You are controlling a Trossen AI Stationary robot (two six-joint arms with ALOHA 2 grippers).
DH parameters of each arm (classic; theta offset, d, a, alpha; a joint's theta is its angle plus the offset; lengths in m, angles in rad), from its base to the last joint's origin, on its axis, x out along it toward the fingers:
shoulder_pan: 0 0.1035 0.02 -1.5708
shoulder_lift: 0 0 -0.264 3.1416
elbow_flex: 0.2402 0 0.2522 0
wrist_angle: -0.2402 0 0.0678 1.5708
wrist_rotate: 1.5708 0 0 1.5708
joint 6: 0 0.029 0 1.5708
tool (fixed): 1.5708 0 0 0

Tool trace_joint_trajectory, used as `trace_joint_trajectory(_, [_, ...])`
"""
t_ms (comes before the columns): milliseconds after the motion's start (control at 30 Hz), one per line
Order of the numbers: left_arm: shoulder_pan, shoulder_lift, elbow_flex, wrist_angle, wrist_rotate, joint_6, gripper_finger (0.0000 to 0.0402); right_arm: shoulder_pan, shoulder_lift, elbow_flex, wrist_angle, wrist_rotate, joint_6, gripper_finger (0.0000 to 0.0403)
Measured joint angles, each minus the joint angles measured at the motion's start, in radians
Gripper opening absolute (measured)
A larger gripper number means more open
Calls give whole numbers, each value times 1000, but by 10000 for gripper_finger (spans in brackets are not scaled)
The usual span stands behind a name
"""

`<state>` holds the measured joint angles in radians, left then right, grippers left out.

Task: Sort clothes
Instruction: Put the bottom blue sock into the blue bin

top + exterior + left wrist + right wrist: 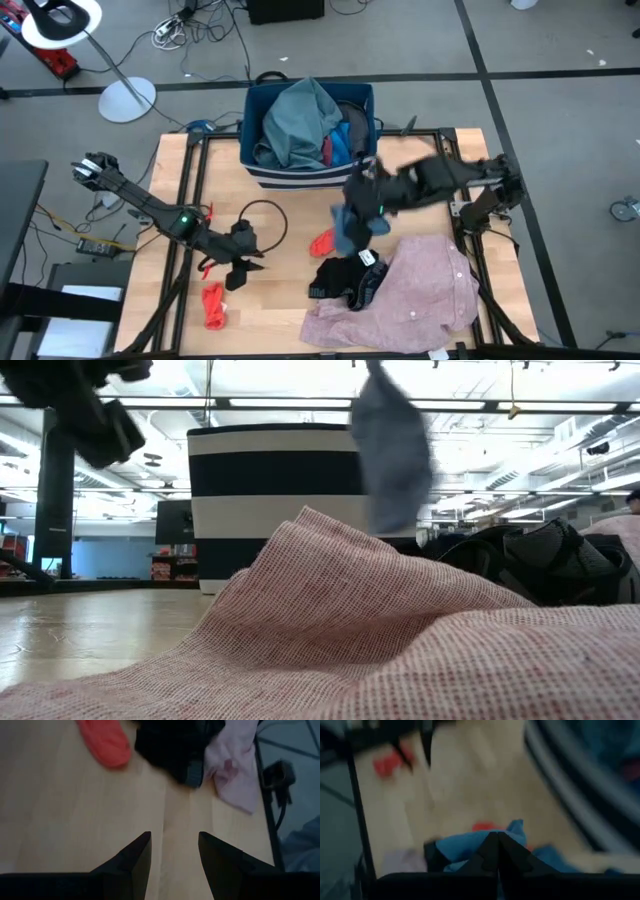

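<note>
Pink woven shirt fabric (400, 640) fills the foreground of the low view and, from above, sprawls at the lower right of the wooden desk (280, 320), a black garment (345, 280) touching its edge. Already in the dark blue white-striped bin (258, 168) at upper centre lies a teal-grey garment (295, 125) (others peek beside it). Mid-frame, the right hand (362, 195) is clamped on a blue-grey cloth (352, 228), lifted clear. Left hand (240, 262), fingers apart, hovers empty lower left. Small red pieces (213, 305) (322, 243) remain; I'd judge sorting roughly half done.

Lab: cable-strewn floor (200, 30), ceiling trusses (500, 405)
</note>
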<state>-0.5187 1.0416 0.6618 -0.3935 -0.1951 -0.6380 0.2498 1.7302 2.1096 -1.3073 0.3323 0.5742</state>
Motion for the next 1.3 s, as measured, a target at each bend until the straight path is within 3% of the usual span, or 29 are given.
trace_joint_trajectory(400, [2, -92, -117, 8, 2, 3, 168, -213, 0, 248, 275, 10, -249, 0])
trace_joint_trajectory(633, [2, -148, -165, 5, 2, 5, 168, -336, -9, 244, 452, 8, -338, 0])
trace_joint_trajectory(1133, [54, -165, -177, 3, 12, 125, 168, -491, 3, 241, 477, 4, -375, 0])
trace_joint_trajectory(1300, [100, -166, -177, -5, 58, 168, 168, -534, 23, 164, 443, 4, -370, 1])
